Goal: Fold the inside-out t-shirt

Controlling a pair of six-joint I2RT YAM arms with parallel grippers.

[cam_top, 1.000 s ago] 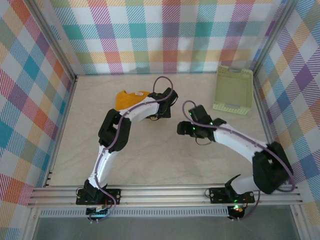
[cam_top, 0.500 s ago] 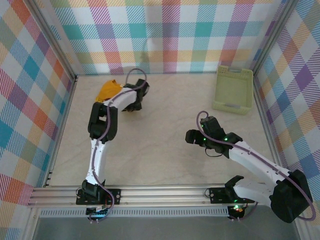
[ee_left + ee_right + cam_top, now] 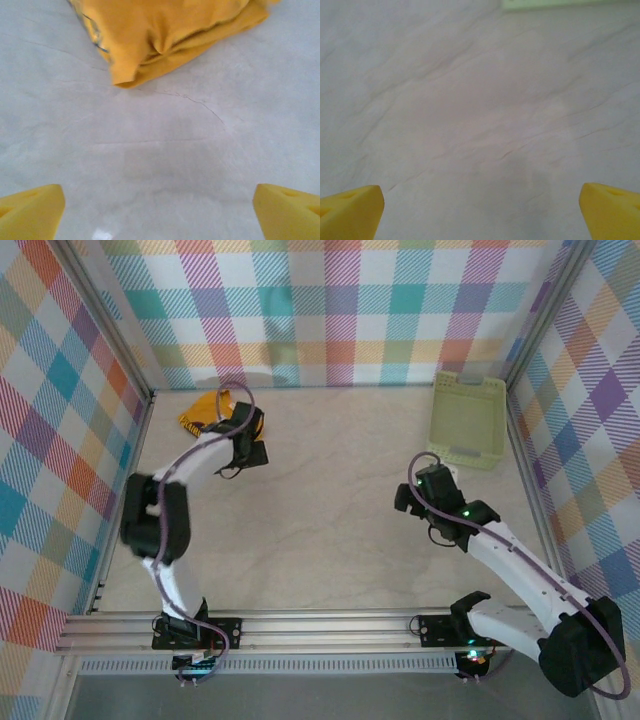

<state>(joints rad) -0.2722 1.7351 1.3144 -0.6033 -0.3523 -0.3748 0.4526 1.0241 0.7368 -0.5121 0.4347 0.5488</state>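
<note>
Right pincer: jaws wide apart, empty, over bare table. It has moved to the right over the last second.
Left pincer: jaws apart, nothing between them, just short of the shirt. It has swept from mid-table to the far left.
Inside-out t-shirt: mustard, a compact layered bundle. It travelled with that arm into the far-left corner and now lies free.
Pale green basket: far right, unmoved.
Judgement: bundle released, so the folding looks finished or nearly so.
</note>
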